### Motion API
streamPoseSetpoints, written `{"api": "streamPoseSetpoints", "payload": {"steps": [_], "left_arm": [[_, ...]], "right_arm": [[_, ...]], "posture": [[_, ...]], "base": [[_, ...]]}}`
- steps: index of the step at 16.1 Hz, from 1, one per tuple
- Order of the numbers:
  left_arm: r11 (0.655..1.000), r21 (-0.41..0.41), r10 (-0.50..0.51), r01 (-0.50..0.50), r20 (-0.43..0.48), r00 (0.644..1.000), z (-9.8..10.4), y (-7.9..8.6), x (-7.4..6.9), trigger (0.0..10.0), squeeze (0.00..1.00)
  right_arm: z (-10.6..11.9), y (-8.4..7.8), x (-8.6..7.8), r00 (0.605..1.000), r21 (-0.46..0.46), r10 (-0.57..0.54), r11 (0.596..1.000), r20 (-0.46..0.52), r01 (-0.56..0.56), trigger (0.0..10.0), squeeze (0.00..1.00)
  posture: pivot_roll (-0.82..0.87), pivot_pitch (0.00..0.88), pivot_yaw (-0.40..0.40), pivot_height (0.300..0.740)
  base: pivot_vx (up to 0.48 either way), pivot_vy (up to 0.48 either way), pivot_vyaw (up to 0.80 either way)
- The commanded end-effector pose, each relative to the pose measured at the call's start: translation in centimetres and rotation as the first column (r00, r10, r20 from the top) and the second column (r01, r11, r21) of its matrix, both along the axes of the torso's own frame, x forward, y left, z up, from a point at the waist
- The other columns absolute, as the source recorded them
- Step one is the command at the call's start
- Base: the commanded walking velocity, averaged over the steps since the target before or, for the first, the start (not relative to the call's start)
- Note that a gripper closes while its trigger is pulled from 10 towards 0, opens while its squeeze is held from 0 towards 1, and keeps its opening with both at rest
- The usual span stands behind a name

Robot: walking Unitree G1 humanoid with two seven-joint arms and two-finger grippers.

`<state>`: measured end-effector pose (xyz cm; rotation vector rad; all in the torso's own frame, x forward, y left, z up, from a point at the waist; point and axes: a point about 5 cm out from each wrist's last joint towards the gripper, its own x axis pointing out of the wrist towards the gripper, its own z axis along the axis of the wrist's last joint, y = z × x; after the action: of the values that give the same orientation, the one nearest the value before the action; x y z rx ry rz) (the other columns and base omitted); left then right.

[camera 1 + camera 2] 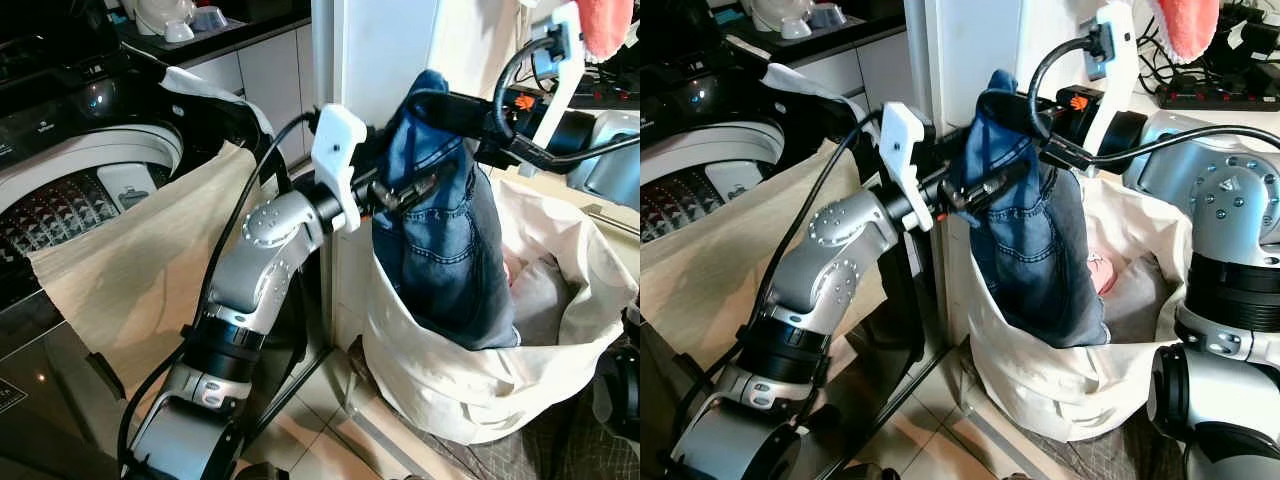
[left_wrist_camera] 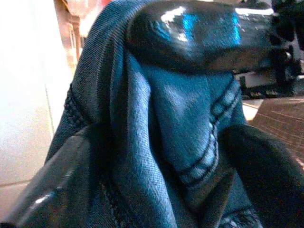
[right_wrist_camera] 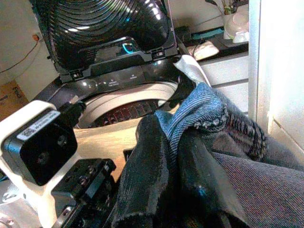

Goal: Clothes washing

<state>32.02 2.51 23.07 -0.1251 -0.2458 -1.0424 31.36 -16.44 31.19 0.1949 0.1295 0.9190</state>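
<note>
left eye view has the blue jeans (image 1: 440, 240) hanging mostly lifted out of the cream laundry bag (image 1: 480, 390), their lower end still down inside it among other clothes. only the right arm has hold of the top of the garment: the right gripper (image 1: 440, 100) pinches the uppermost fold from the right, and the left gripper (image 1: 405, 192) is open around the denim a little lower from the left. left wrist view, looking along that gripper, has its black fingers (image 2: 61, 175) either side of a bunched ridge of denim, so its jaws are still open around the jeans; right wrist view has the right fingers (image 3: 147, 175) pressed together with a tuft of denim sticking up between them, so those jaws are clamped on the same garment. off to the robot's left stands the top-loading washing machine (image 1: 60, 160) with its lid up and drum (image 1: 70, 205) open, a beige cloth (image 1: 140, 260) draped over its front edge. as for progress, i'd judge the job at an early stage: the jeans are picked up but not yet clear of the bag, they have still to be carried across and dropped in the drum, and more laundry waits in the bag.
</note>
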Motion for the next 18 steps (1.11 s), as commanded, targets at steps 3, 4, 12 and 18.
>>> {"api": "streamPoseSetpoints", "payload": {"steps": [3, 4, 12, 18], "left_arm": [[1.000, 0.017, -0.019, 0.020, -0.037, 0.999, -0.6, 0.3, 0.0, 0.0, 0.00], [1.000, 0.019, -0.015, 0.016, -0.039, 0.999, -0.6, 0.4, 0.0, 0.0, 0.00], [0.999, 0.034, -0.009, 0.011, -0.062, 0.998, -1.2, 1.0, -0.1, 0.0, 0.00], [1.000, 0.009, 0.029, -0.029, -0.073, 0.997, -1.1, 1.5, 0.1, 0.0, 0.00]], "right_arm": [[2.1, 0.6, -1.1, 0.995, 0.024, 0.042, 0.999, 0.089, -0.044, 0.0, 0.00], [2.1, 0.7, -1.1, 0.995, 0.025, 0.042, 0.999, 0.088, -0.044, 0.0, 0.00], [1.9, 1.4, -1.3, 0.995, 0.022, 0.057, 0.998, 0.084, -0.059, 0.0, 0.00], [1.8, 1.7, -1.3, 0.995, 0.021, 0.053, 0.998, 0.081, -0.055, 0.9, 0.00]], "posture": [[-0.09, 0.000, 0.064, 0.740], [-0.09, 0.000, 0.064, 0.740], [-0.08, 0.000, 0.056, 0.740], [-0.09, 0.000, 0.056, 0.740]], "base": [[0.000, 0.000, 0.00], [0.000, 0.000, 0.00], [0.000, 0.000, 0.00], [0.000, 0.000, 0.00]]}}
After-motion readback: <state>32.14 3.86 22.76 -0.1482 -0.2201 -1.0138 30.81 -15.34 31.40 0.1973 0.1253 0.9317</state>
